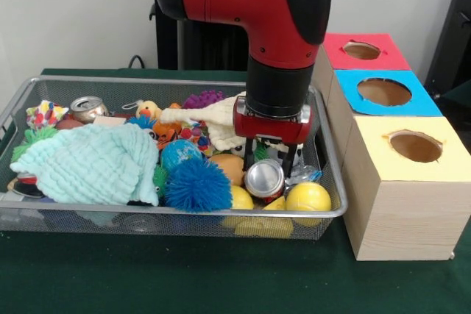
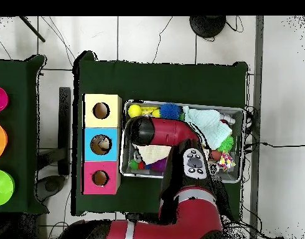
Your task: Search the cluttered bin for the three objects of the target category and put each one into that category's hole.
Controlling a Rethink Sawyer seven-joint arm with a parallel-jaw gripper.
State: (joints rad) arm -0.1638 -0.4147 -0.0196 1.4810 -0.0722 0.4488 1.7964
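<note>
The wire mesh bin (image 1: 176,215) lies across the table, full of toys; it also shows in the overhead view (image 2: 243,113). My gripper (image 1: 275,157) is lowered into the bin's right end, just behind a silver can (image 1: 264,179). A small wrinkly see-through plastic item (image 1: 304,174) lies right of that can, close beside the gripper. The arm hides the gripper in the overhead view. The blue-surround hole (image 1: 384,92) is the middle box to the right of the bin; in the overhead view (image 2: 101,144) something pale shows inside it. No other see-through items show.
A mint cloth (image 1: 92,163), blue spiky ball (image 1: 197,185), yellow balls (image 1: 307,198), a cream cloth (image 1: 217,119) and a second can (image 1: 88,108) fill the bin. The red-surround hole (image 1: 361,50) and yellow-surround hole (image 1: 415,145) flank the blue one.
</note>
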